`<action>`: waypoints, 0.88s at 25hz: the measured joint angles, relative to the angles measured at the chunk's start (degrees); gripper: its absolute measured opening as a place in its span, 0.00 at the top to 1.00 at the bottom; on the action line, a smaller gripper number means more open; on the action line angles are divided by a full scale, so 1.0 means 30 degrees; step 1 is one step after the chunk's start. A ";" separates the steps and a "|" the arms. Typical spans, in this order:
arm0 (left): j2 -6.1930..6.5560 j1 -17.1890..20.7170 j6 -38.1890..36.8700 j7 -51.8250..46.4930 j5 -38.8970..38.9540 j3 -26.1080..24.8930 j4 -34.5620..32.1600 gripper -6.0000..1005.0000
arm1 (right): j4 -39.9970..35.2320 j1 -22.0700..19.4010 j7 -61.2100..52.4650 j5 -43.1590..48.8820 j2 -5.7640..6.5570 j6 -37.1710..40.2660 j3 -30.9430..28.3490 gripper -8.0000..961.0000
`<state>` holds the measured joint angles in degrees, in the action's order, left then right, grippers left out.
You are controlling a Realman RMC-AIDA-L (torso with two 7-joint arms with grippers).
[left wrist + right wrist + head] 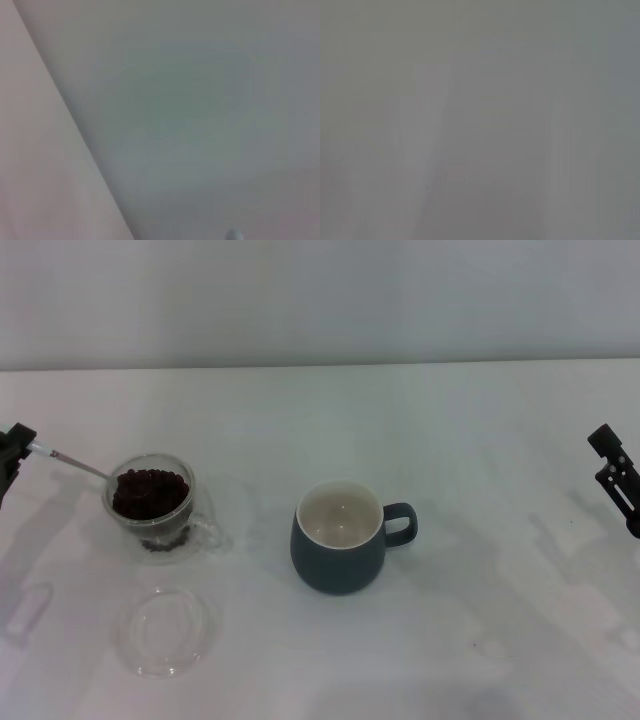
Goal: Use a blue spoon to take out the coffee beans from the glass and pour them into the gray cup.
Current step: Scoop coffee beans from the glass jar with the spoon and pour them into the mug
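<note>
Item 1. Left gripper (14, 452), black, at the far left edge of the table, only partly in frame. It grips the handle end of the blue spoon (72, 462), a thin metal teaspoon whose shaft slants down to the right, its bowl at or just inside the rim of item 2.

Item 2. The glass (152, 504), small, clear, double-walled, with a side handle, filled close to the brim with the coffee beans (150, 492), small, dark brown, roundish.

Item 3. Flat clear round glass dish (163, 631), on the white table (480, 440) just in front of the glass, empty.

Item 4. The gray cup (340, 537), rounded slate ceramic mug, cream inside, loop handle facing right, near centre and well apart from the glass. No beans visible inside.

Item 5. Right gripper (618, 480), black, idle at the far right edge; whether its fingers are open or closed I cannot tell.

Risk, as a judgement: the glass is light and full, so a sideways push of the spoon could tip it or scatter beans; a shallow spoon bowl carried across the gap may shed beans onto the table.
</note>
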<state>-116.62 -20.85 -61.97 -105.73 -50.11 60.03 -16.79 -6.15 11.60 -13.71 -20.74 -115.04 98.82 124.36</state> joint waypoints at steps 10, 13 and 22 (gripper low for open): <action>0.0106 -0.0615 0.0018 0.0018 -0.0174 0.0048 0.0001 0.87 | 0.0027 0.0000 0.0001 -0.0001 -0.0001 -0.0278 0.0000 0.32; 0.0112 -0.0834 0.0066 0.0031 -0.0207 0.0127 0.0000 0.87 | 0.0028 0.0000 0.0001 0.0000 -0.0020 -0.0301 0.0000 0.32; 0.0046 -0.1307 0.0075 0.0050 -0.0872 0.0147 -0.0016 0.87 | 0.0028 0.0069 0.0001 0.0000 -0.0030 -0.0307 0.0000 0.32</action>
<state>-116.48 -24.77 -61.74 -105.58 -52.73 60.47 -16.84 -6.06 11.81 -13.71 -20.74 -115.13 97.90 124.36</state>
